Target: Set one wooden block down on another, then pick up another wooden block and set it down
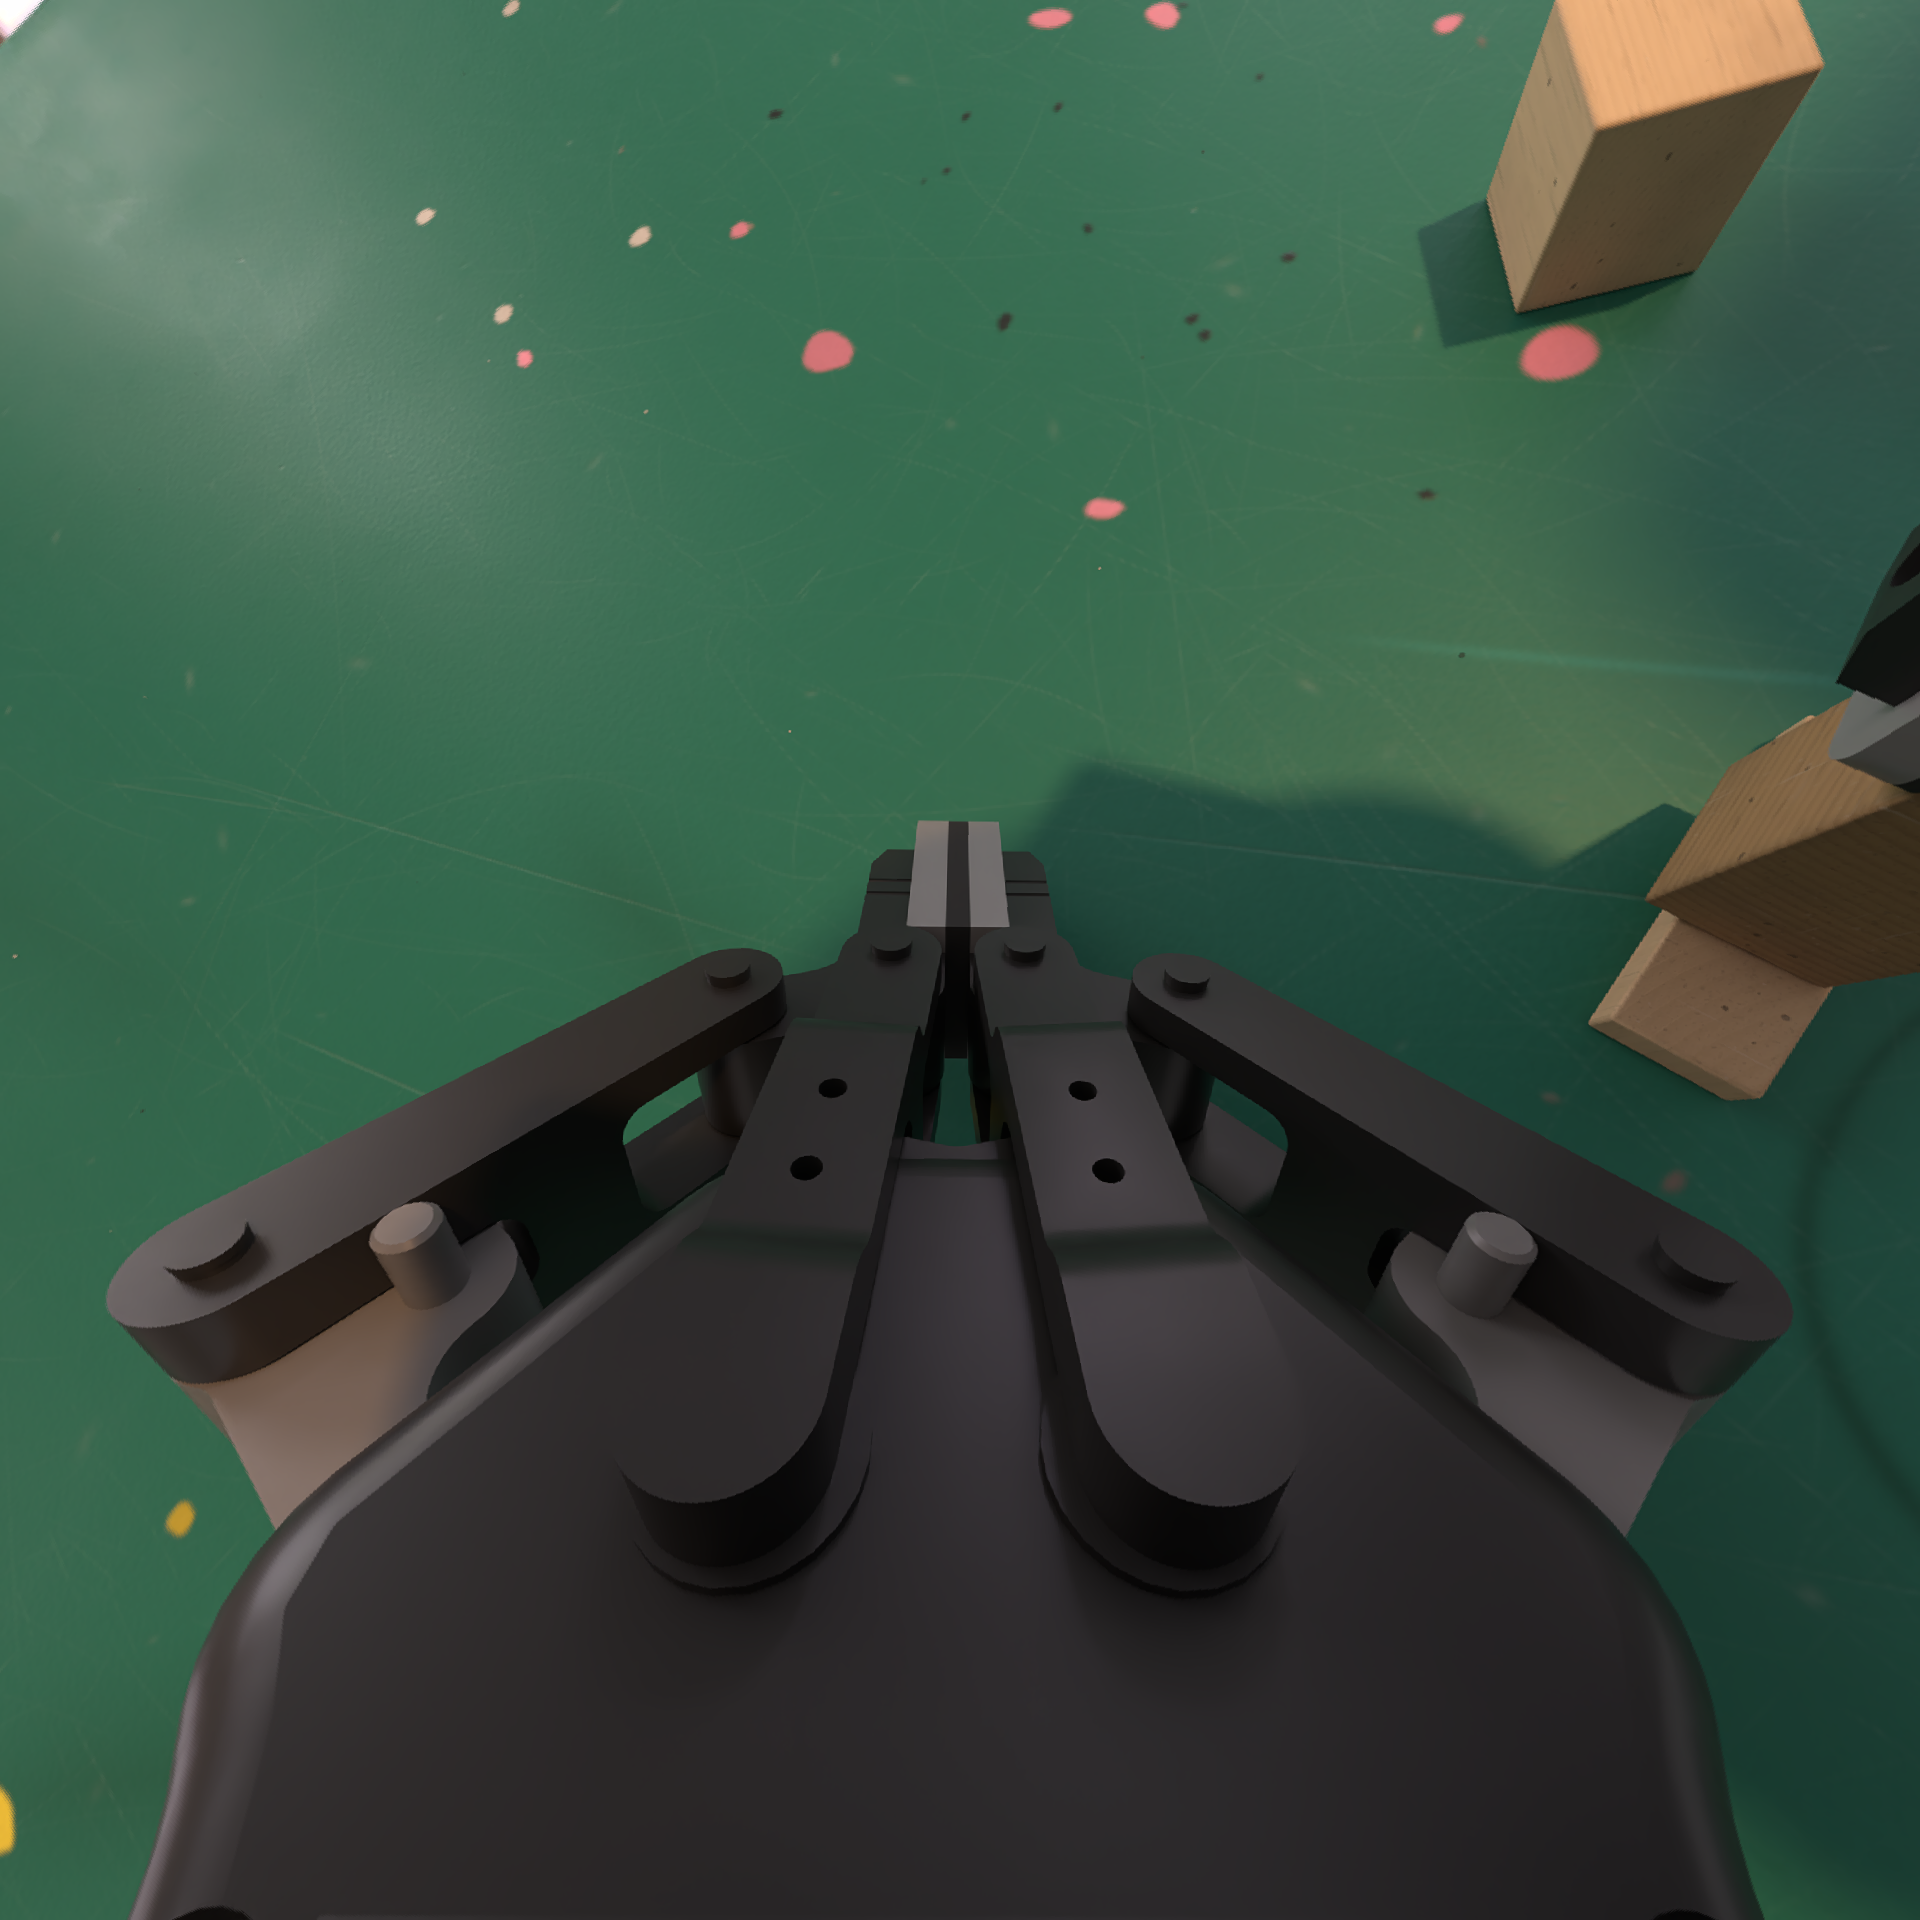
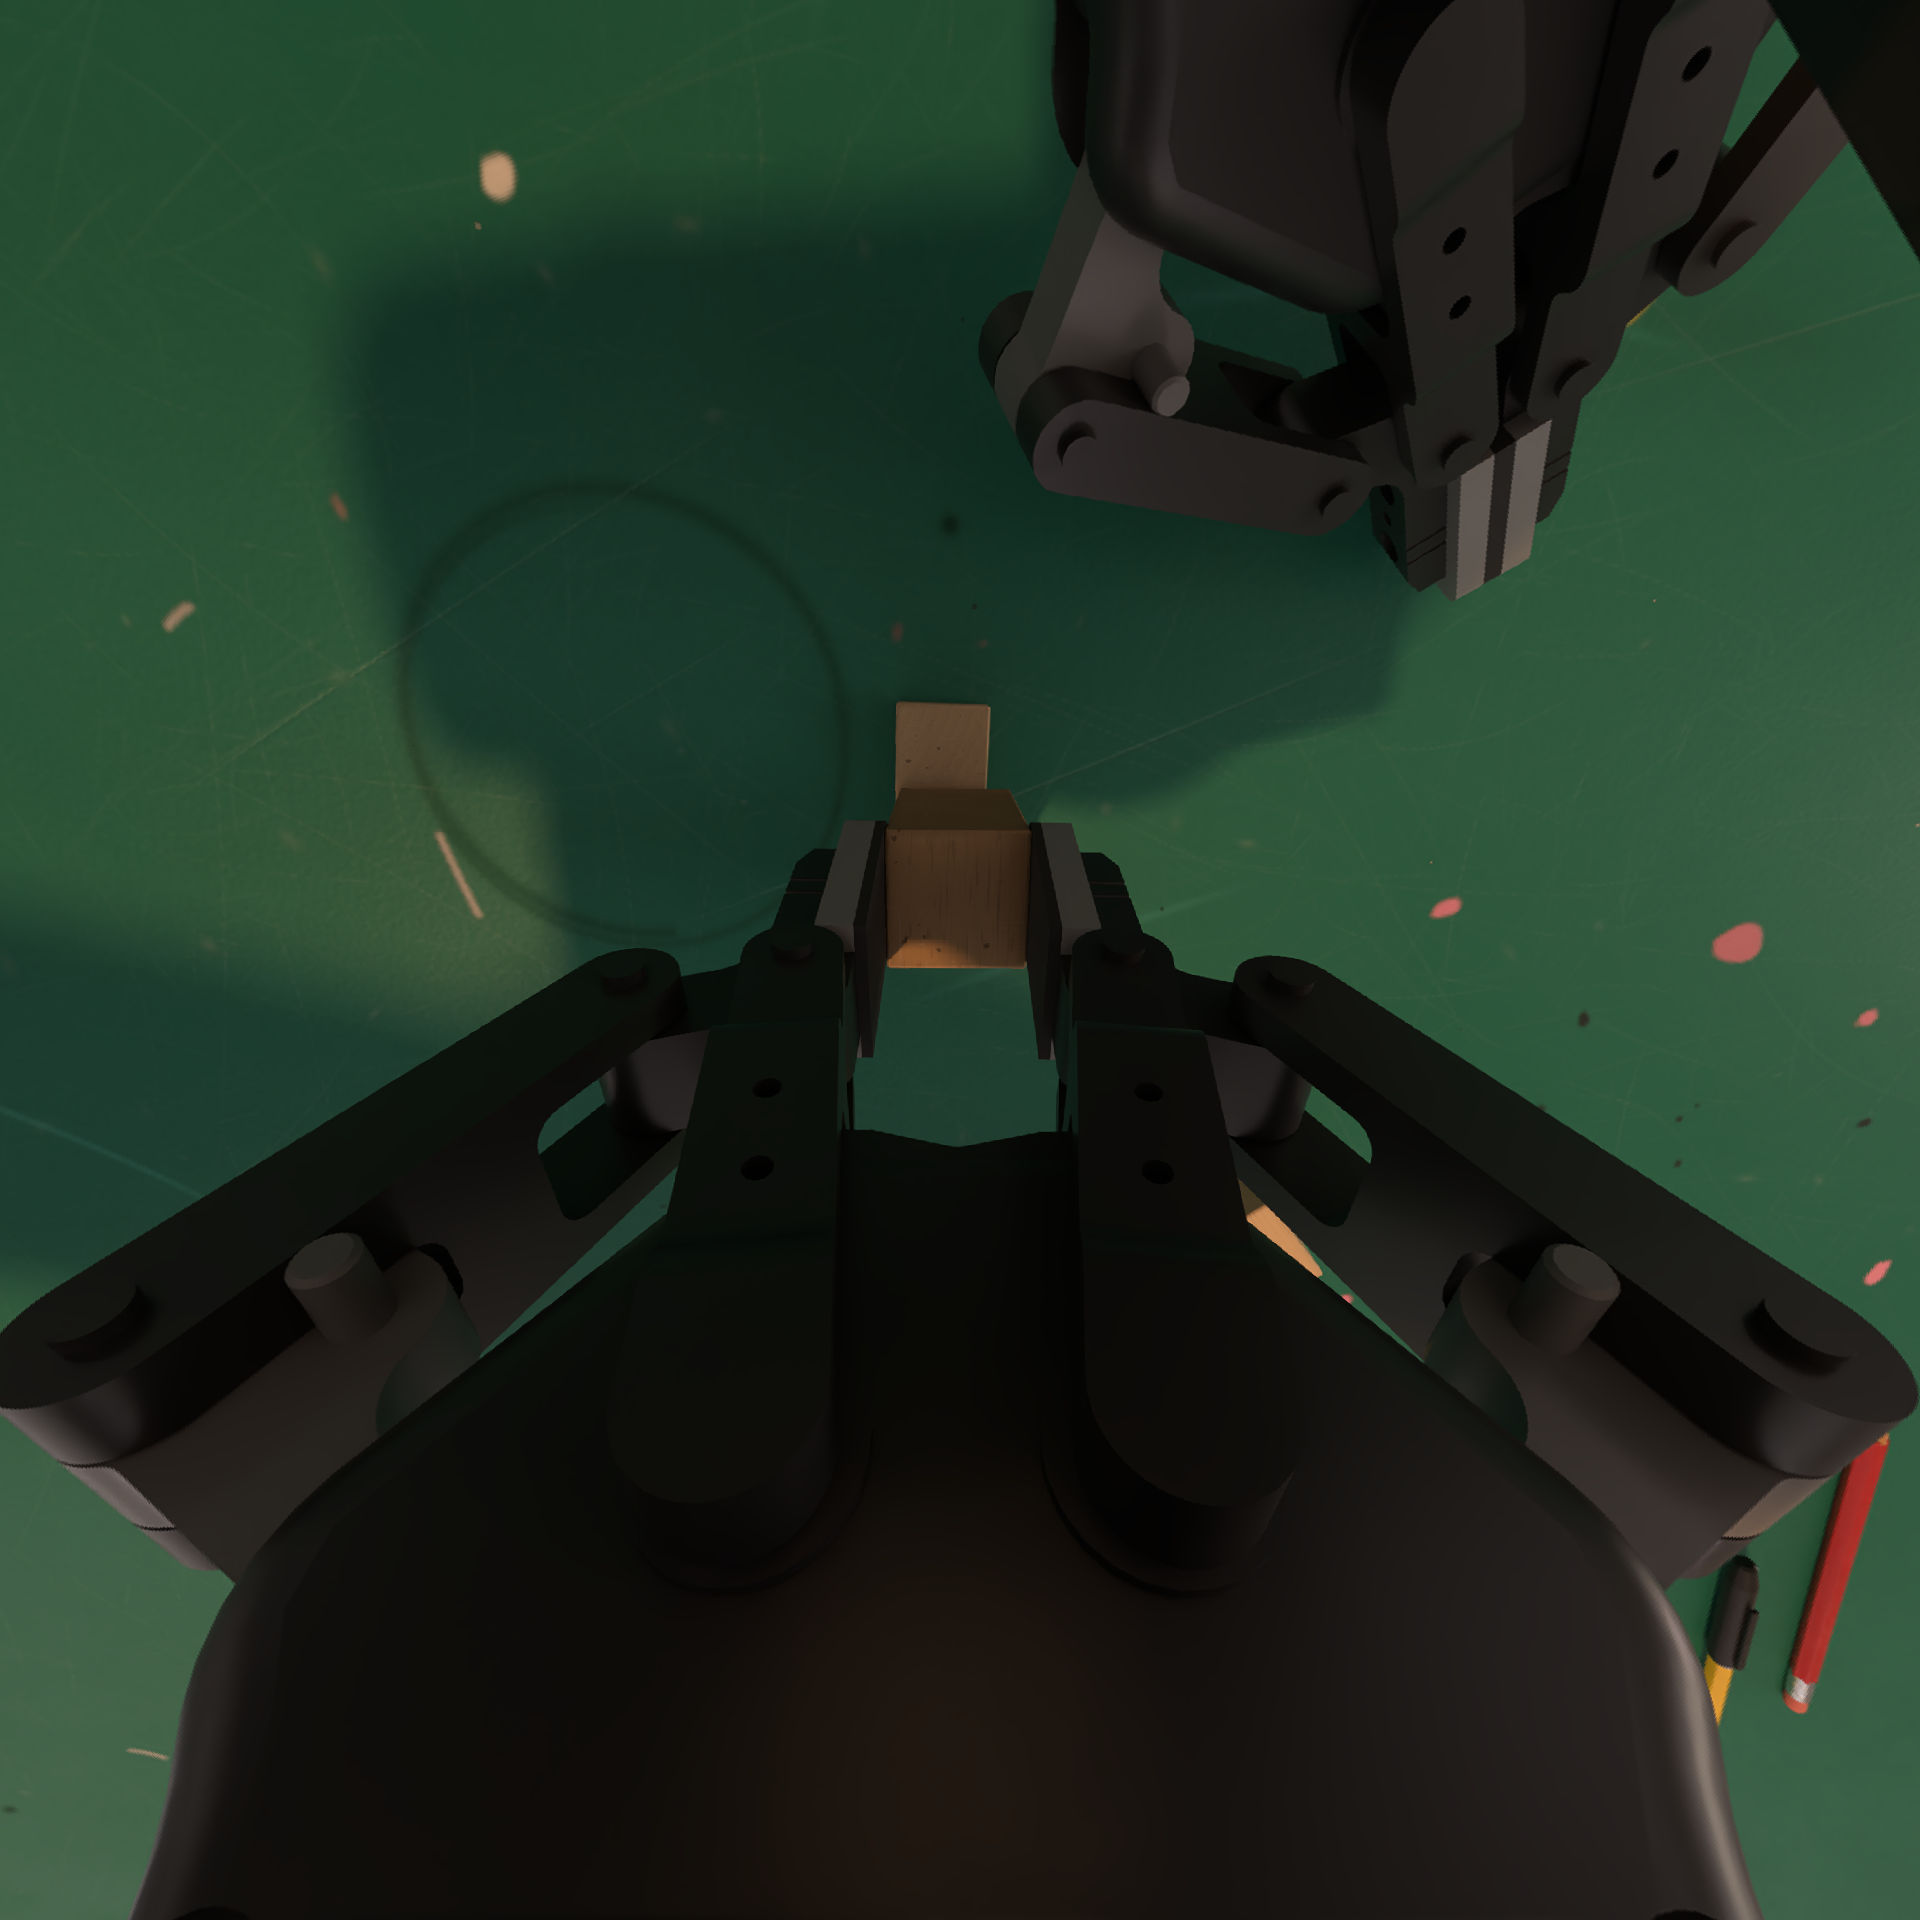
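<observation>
Wooden block (image 2: pixel 956 883) is clamped between the pads of the right gripper (image 2: pixel 956 899), narrowed to the block's width, and is held on or just above a paler lower block (image 2: pixel 942 750) so that the two stack; whether they touch cannot be told for certain. No counter edge is seen near the pair. The left gripper (image 1: pixel 958 873) is kept fully closed and empty over the green counter (image 1: pixel 520 623). A third, upright block (image 1: pixel 1642 156) is left apart, presumably for the second pick.
</observation>
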Robot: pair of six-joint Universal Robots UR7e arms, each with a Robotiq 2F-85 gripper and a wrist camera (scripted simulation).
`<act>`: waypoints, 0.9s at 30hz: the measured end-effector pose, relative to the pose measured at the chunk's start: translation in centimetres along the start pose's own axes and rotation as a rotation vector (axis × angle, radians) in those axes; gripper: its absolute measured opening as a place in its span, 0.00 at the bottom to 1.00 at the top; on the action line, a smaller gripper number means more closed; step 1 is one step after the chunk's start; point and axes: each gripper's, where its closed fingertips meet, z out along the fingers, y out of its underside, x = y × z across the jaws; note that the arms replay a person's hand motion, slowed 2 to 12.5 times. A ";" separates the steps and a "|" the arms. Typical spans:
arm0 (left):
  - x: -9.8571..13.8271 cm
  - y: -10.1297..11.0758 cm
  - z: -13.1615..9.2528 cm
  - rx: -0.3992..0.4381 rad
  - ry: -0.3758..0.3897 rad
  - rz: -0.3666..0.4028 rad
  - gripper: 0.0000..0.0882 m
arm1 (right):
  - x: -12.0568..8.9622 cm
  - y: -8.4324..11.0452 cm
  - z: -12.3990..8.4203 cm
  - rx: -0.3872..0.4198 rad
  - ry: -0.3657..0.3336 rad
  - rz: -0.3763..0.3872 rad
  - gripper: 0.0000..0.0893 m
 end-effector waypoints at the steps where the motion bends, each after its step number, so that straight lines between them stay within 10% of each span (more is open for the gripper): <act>1: 0.0 0.0 0.0 0.000 0.000 0.000 0.00 | 0.0 0.0 0.0 0.000 0.000 0.000 0.27; 27: 0.0 0.0 0.0 0.000 -0.001 0.001 0.00 | 0.0 0.0 0.0 0.003 -0.002 0.007 0.27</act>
